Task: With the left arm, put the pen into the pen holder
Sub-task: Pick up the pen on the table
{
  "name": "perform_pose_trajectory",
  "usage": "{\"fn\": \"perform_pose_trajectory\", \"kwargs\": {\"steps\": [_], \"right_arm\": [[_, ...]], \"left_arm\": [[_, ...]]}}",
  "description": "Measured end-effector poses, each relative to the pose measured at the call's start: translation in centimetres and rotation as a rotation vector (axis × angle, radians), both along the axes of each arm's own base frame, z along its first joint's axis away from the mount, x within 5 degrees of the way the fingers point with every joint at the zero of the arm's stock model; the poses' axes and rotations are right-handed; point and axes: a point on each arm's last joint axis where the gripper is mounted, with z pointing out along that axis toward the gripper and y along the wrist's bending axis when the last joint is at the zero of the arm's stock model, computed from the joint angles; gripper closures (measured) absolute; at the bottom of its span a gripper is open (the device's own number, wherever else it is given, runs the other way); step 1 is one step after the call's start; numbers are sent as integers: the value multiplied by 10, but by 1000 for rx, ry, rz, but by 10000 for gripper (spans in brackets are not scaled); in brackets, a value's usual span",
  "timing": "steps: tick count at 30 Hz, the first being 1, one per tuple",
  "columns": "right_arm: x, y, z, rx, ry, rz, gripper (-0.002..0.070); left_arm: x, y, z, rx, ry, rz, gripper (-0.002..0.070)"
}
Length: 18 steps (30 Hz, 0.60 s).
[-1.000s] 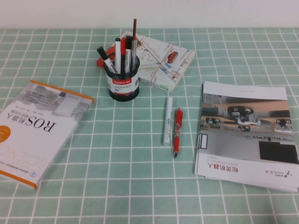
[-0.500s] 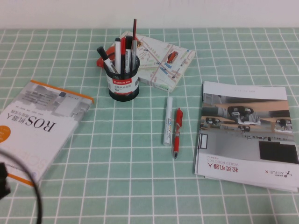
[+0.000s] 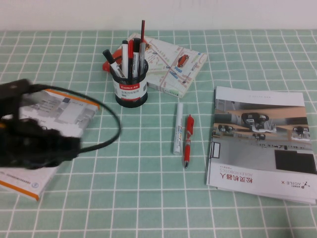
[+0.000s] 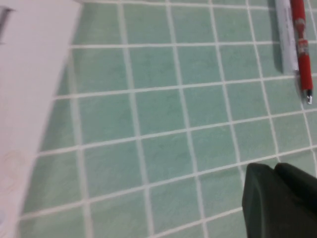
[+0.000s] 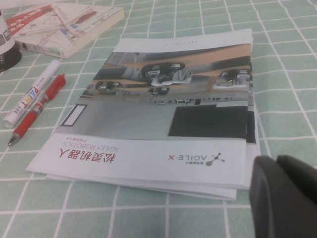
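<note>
While my dark grey left arm (image 3: 34,144) reaches low over the white ROS book (image 3: 47,124), its left gripper (image 4: 280,201) is shut and empty. Farther right, the round black mesh pen holder (image 3: 131,89) stands upright; the slim white marker pen (image 3: 178,128) lies flat just beside the red pen (image 3: 187,140). My right gripper (image 5: 285,198), likewise shut and empty, hovers near the grey brochure (image 3: 262,144).

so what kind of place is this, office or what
Likely a desk-style test table: a green checked cloth, a pen holder full of markers, and an AgileX brochure. Left pincer hovers over the cloth; right pincer sits by the brochure.
</note>
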Motion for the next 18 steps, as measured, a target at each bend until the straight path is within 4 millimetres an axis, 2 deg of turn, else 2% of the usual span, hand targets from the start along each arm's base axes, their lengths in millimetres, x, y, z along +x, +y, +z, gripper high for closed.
{"fn": "perform_pose_trajectory", "kwargs": {"steps": [3,12,18], "right_arm": [[0,0,0,0,0,0,696],[0,0,0,0,0,0,696],[0,0,0,0,0,0,696]], "left_arm": [[19,-26,-10,10,41,-73,676],[75,-139,-28,119,62,-317,677],[111,-188,-47,214,81,-375,677]]}}
